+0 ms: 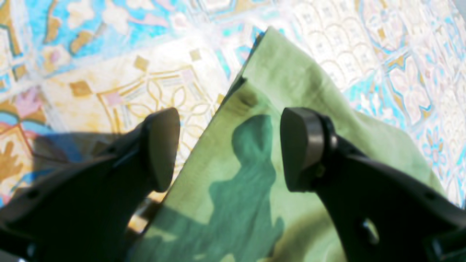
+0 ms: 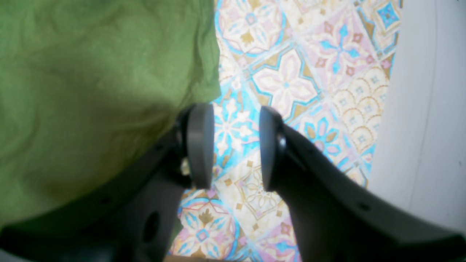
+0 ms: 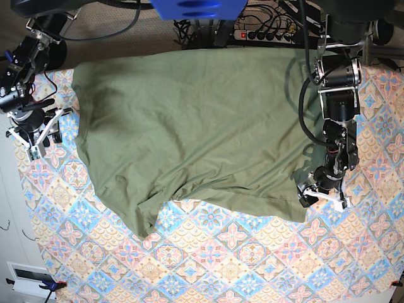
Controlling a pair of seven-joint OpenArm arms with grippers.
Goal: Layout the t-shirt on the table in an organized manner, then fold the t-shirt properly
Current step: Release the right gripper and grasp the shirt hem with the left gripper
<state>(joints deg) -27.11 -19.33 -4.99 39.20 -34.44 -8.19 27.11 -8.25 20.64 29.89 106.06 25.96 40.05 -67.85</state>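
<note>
Though wrinkled, soft olive t-shirt (broad, flat) across tiled-pattern table.

a blue object sits at the far middle. a black object with dark cables sits near left, off the cloth.

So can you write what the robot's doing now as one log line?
t-shirt: spread on table | left gripper: open over shirt corner | right gripper: open beside shirt edge
</note>
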